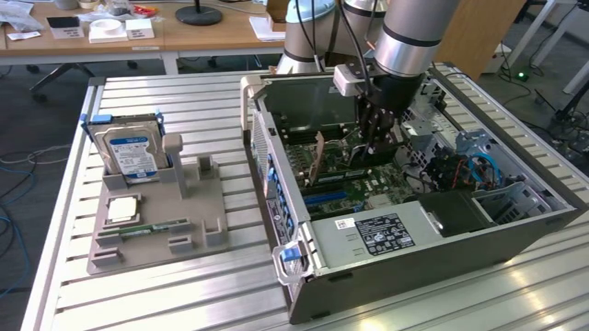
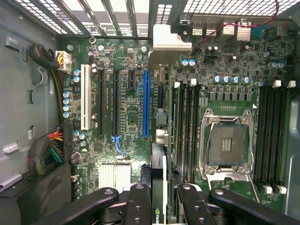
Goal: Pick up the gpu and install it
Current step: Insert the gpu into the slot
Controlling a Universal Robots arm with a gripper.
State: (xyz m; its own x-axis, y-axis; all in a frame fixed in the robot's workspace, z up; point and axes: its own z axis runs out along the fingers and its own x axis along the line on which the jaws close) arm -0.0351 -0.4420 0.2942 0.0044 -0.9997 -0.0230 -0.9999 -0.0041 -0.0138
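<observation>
**Item:** gpu [image 2: 158, 161].
**Location:** edge-on above the motherboard [image 2: 126, 117], inside the open case [image 1: 414, 276]. In the exterior view the case is at 3 o'clock from the parts tray [image 1: 152, 238] on the table [image 1: 184, 296].
**Holder:** pincer [image 2: 162, 190], narrowed onto the card, one finger on each face.
**Handling, judged:** light, stiff, fragile. Grip the bare board edge, never the components.
</observation>
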